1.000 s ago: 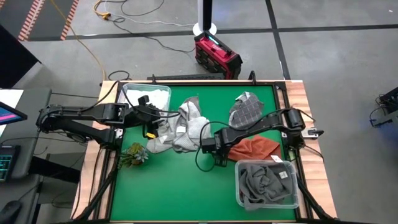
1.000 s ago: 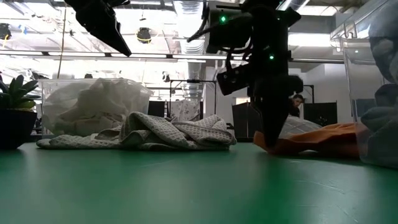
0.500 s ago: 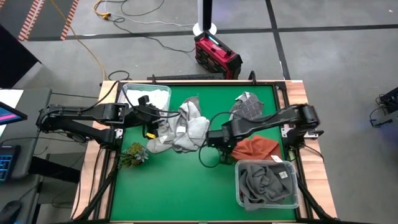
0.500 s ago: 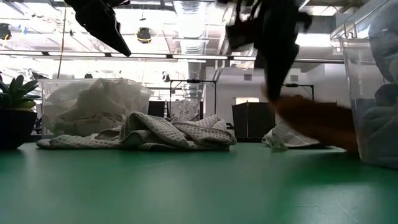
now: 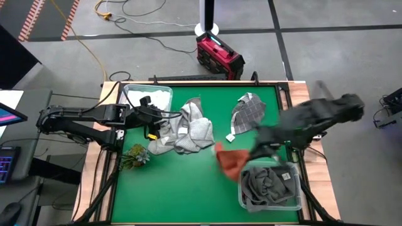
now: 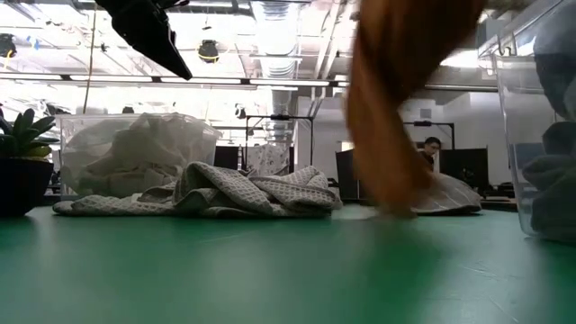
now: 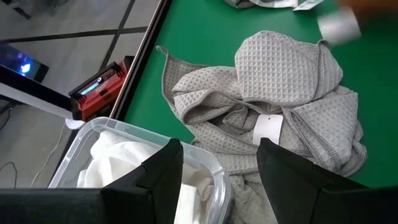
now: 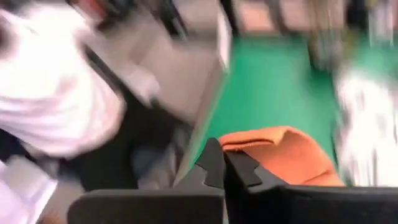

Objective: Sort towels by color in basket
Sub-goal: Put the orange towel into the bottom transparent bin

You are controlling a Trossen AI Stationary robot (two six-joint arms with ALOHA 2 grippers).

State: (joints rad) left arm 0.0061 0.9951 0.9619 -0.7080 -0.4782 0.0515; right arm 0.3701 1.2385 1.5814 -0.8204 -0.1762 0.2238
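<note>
— Where did things sit on the table (image 5: 188,188), seen from above?

— A bin of towels (image 5: 147,95) stood at ten o'clock, with a crumpled towel heap (image 5: 185,129) just beside it toward centre. Another towel (image 5: 249,112) lay at one o'clock.

— And nearer the front?

— A second bin (image 5: 269,186) holding a towel (image 5: 264,183) stood at four o'clock; a plant sprig (image 5: 135,156) lay at eight o'clock. One towel (image 5: 230,162) hung above the table, just left of that second bin.

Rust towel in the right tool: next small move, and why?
Probably keep lifting until it clears the mat. The right tool is shut on the rust towel, which hangs beside the bin of dark grey towels, its lower end apparently near the green mat.
</note>
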